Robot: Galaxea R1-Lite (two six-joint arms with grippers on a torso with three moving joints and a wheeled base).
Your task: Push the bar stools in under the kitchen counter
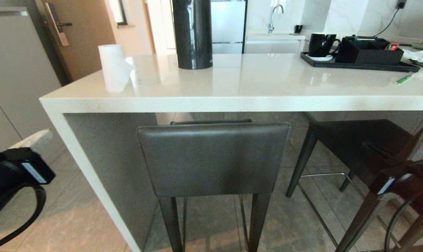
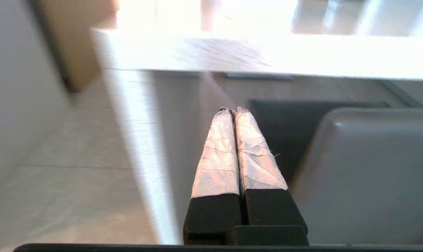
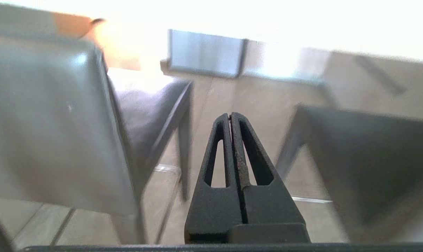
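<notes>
The kitchen counter is a thick white slab with a white side leg. One bar stool stands in front of me, its dark grey backrest just outside the counter edge and its seat beneath the slab. The other bar stool stands askew on the right, partly under the top. My left gripper, with white-taped fingers, is shut and empty to the left of the first stool's backrest. My right gripper is shut and empty, hanging between the first stool's backrest and the second stool.
On the counter stand a tall black cylinder, a white paper roll and a black tray with a mug. A brown door and grey cabinets lie to the left. The tiled floor runs beside the counter's leg.
</notes>
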